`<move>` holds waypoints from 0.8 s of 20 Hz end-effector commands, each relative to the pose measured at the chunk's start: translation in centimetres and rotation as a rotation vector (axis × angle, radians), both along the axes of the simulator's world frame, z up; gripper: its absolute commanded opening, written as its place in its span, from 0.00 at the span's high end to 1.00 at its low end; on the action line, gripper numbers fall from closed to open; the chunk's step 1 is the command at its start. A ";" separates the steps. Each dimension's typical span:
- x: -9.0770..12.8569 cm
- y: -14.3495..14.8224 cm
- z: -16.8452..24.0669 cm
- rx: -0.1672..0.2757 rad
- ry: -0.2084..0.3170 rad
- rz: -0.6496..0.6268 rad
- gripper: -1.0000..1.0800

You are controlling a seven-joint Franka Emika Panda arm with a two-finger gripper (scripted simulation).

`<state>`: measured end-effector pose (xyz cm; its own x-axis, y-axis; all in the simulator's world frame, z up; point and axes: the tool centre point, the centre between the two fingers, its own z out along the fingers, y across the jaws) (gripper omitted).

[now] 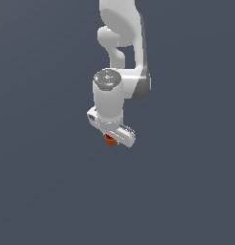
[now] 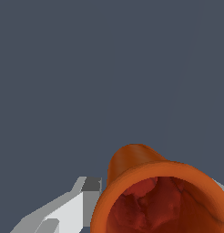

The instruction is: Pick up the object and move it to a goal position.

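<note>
The object is a tiny orange-red cup (image 1: pixel 110 139). It shows just under the white gripper (image 1: pixel 111 139) in the exterior view, mostly hidden by the hand. In the wrist view the cup (image 2: pixel 136 168) is very close and large, hollow top facing the camera, with a grey-white finger (image 2: pixel 70 207) against its side and another just showing at the far edge. The gripper is shut on the cup. The arm stands upright above it.
A plain dark grey-blue surface (image 1: pixel 48 182) fills both views. Nothing else shows on it.
</note>
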<state>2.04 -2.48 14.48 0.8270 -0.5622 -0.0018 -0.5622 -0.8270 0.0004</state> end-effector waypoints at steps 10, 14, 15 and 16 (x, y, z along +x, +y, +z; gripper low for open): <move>-2.9 6.6 10.9 -0.002 -0.002 0.000 1.00; -3.5 8.4 13.7 -0.002 -0.002 0.000 1.00; -3.7 8.7 14.2 -0.002 -0.002 0.000 1.00; -3.8 9.0 14.7 -0.002 -0.002 0.000 1.00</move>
